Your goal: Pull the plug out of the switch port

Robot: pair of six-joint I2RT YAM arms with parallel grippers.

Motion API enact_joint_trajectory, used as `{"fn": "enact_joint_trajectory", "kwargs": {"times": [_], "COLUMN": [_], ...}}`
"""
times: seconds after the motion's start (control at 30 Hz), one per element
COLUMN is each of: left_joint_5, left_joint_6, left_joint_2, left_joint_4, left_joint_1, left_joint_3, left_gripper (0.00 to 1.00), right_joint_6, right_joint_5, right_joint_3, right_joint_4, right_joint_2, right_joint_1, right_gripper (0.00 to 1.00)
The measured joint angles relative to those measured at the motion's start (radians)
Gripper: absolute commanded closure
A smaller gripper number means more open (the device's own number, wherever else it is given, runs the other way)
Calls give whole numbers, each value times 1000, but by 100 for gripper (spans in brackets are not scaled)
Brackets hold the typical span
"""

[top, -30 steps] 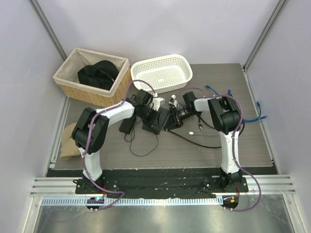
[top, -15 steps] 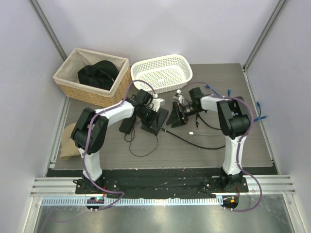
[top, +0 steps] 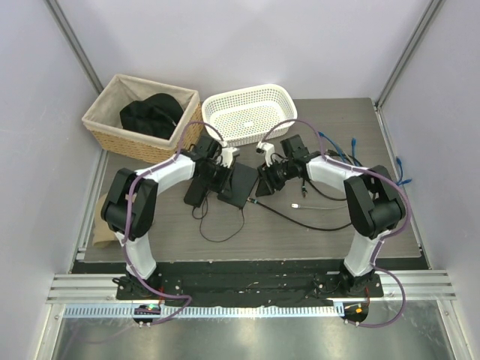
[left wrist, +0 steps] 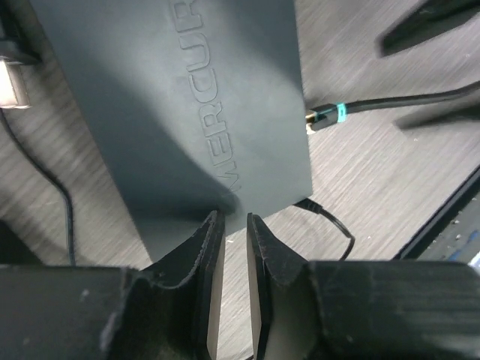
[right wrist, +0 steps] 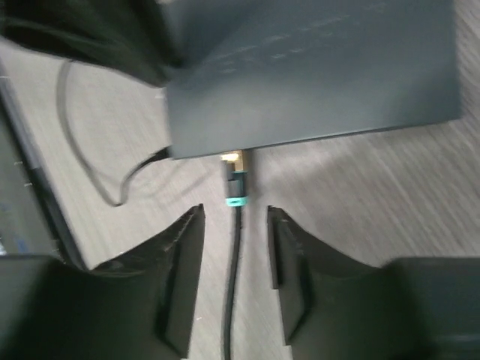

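Plug (right wrist: 236, 161) looks still stuck in the switch (right wrist: 315, 67), though this view is blurry. From above, the switch lies flat mid-table (top: 300, 232), plug at its 4 o'clock. Right gripper (right wrist: 235, 216) is half open above the cable (right wrist: 232, 300), gripping nothing. Left gripper (left wrist: 232, 225), at 9 o'clock, is almost closed on nothing, tips at the switch's edge. Pulling is left to do.
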Motion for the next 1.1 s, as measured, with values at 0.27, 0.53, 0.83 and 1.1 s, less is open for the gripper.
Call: {"fn": "enact_joint_trajectory", "kwargs": {"times": [0.27, 0.53, 0.83, 1.1], "left_joint_5": [13, 10, 11, 10], "left_joint_6": [-44, -63, -66, -65], "left_joint_2": [-27, -27, -27, -26], "left_joint_4": [63, 93, 107, 106], "left_joint_1": [0, 0, 0, 0], "left_joint_3": [-51, -59, -63, -63], "left_gripper": [76, 75, 75, 75], "right_joint_6": [35, 83, 63, 41], "right_joint_5": [48, -59, -261, -413], "right_joint_3": [132, 147, 179, 212], "right_joint_4": [3, 4, -48, -97], "right_joint_2": [166, 222, 295, 373], "right_joint_1": [4, 20, 15, -6], "right_gripper": [56, 40, 38, 42]}}
